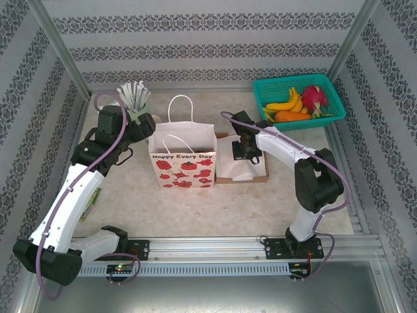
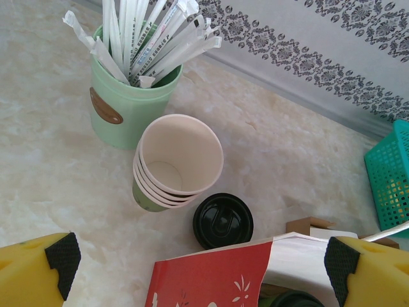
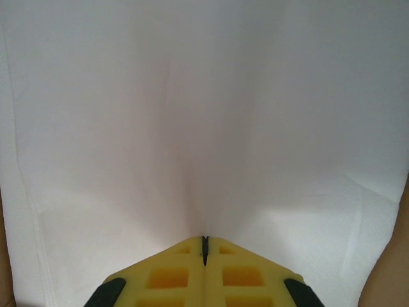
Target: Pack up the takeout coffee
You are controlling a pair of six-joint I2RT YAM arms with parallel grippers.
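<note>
A loose black cup (image 2: 223, 220) lid is seen on the pale marbled surface (image 2: 51, 179), just beside stacked cream paper cups (image 2: 181, 157). The left jaws are spread wide; the right jaws are closed against white paper (image 3: 204, 128).

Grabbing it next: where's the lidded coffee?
Left wrist view, bottom edge, right of centre: the coffee stands inside the paper bag, on the table's left.

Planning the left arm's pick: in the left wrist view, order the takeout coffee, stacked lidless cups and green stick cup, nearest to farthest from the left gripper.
From the left gripper:
1. takeout coffee, in the bag, lower right of centre.
2. stacked lidless cups, behind it, slightly left.
3. green stick cup, farthest, upper left.
</note>
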